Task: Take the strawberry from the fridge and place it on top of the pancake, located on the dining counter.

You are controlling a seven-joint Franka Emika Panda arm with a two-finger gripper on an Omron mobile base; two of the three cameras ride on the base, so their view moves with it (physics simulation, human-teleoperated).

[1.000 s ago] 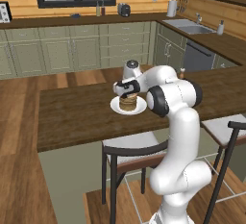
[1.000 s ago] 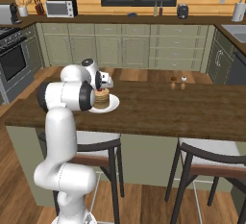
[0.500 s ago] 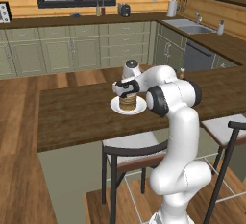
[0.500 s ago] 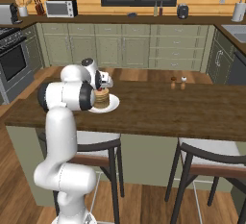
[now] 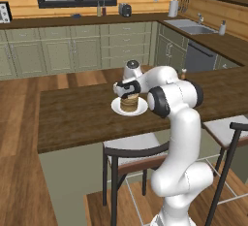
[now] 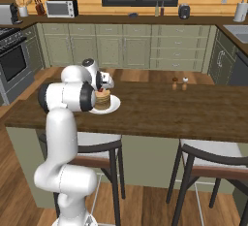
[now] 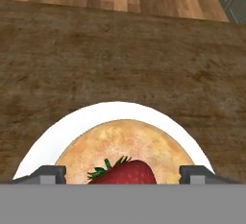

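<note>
The strawberry (image 7: 126,172) is seen lying on top of the pancake (image 7: 126,147), at the 6 o'clock edge of the hand view, between the finger tips (image 7: 48,174) with clear gaps on either side. The gripper (image 7: 123,175) is spread wide and nothing is held. The stack is carried by a white plate (image 7: 60,134) on the dining counter (image 5: 77,116). Two shakers (image 6: 179,83) are seen at 3 o'clock of the plate in the right base view.

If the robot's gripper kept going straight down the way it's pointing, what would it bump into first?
Most likely the strawberry, sitting between the open fingers of the gripper on top of the pancake. How much of a gap is left above it is hard to judge.
</note>
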